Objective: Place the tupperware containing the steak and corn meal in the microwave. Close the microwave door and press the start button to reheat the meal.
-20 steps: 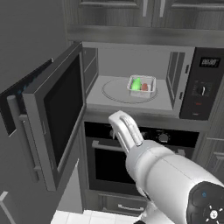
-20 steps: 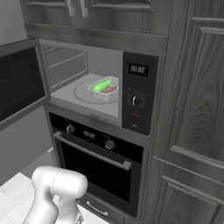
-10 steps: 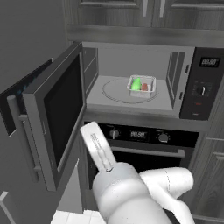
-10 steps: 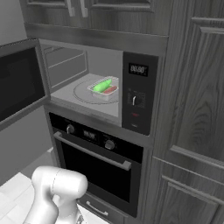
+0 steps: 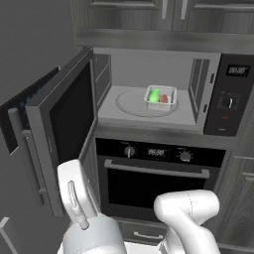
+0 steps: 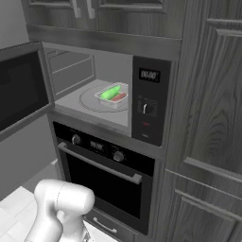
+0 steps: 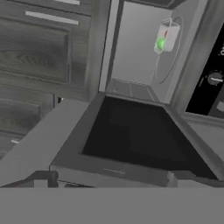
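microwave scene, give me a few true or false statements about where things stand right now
1. The tupperware sits inside the microwave on the turntable. True.
2. The microwave door is shut. False: it stands swung open to the left.
3. The gripper is closed on the tupperware. False: the tub sits alone in the cavity, with nothing touching it.
4. The oven sits directly below the microwave with its door closed. True.
5. The tupperware shows green and red pieces through its walls. True.
6. The microwave's control panel is on its left side. False: it is on the right.
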You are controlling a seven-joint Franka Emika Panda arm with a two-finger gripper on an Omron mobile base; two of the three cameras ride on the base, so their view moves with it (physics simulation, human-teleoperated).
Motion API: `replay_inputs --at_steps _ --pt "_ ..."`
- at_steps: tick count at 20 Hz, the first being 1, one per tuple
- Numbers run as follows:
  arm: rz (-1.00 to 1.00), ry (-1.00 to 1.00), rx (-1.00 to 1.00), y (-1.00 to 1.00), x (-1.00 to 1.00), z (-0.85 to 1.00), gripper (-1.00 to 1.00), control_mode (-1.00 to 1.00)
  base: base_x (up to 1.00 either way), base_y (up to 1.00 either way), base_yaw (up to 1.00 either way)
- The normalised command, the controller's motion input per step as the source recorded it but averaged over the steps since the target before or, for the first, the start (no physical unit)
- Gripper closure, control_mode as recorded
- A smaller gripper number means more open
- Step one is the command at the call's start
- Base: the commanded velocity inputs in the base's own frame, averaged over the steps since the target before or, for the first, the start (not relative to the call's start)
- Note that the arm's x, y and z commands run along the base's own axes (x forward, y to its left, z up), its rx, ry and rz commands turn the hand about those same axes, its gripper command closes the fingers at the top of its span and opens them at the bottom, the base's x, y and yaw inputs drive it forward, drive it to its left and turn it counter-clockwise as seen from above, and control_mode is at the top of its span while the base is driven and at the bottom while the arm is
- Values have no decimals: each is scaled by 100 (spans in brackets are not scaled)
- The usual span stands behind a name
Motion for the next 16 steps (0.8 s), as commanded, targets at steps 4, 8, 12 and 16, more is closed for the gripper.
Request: replay_inputs --at_steps 4,8,12,16 --pt "0 -7 19 15 4 -34 -100 -100 0 0 0" --pt "0 -6 20 2 19 -32 -100 -100 0 0 0" --pt "0 -7 17 3 25 -24 -100 -100 0 0 0" --pt "0 -7 14 13 30 -21 -100 -100 0 0 0"
